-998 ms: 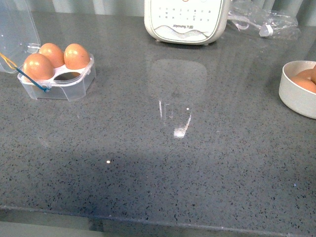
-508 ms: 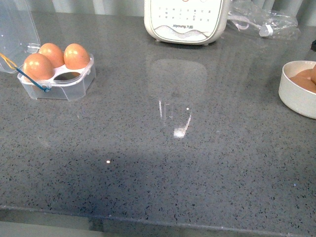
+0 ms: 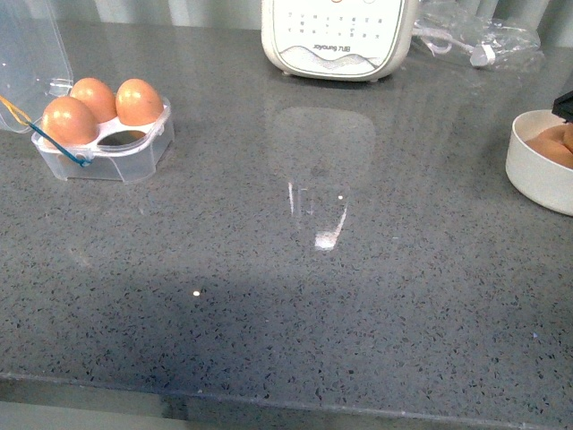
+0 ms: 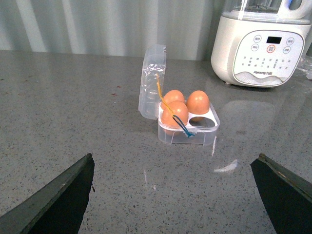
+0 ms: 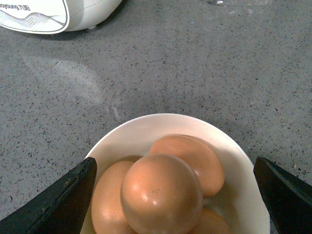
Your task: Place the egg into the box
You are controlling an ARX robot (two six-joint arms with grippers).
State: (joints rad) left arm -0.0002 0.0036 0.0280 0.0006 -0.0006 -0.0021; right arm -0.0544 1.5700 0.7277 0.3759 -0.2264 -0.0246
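The clear box (image 3: 107, 148) stands at the far left with its lid (image 3: 31, 54) open; it holds three brown eggs and one cup (image 3: 125, 137) is empty. It also shows in the left wrist view (image 4: 187, 127). My left gripper (image 4: 173, 195) is open and empty, well short of the box. A white bowl (image 3: 537, 175) at the right edge holds several brown eggs. My right gripper (image 5: 174, 168) is open right above the bowl (image 5: 146, 127), its fingers on either side of the topmost egg (image 5: 161, 195), not touching it. Only its dark tip (image 3: 565, 105) shows in the front view.
A white Joyoung appliance (image 3: 338, 36) stands at the back centre, and shows in the left wrist view (image 4: 261, 48). A crumpled clear plastic bag (image 3: 479, 40) lies at the back right. The grey speckled counter ends at its front edge (image 3: 286, 403).
The dark tip of my right gripper has come into the front view at the right edge, above the bowl. The box and its eggs have not moved.
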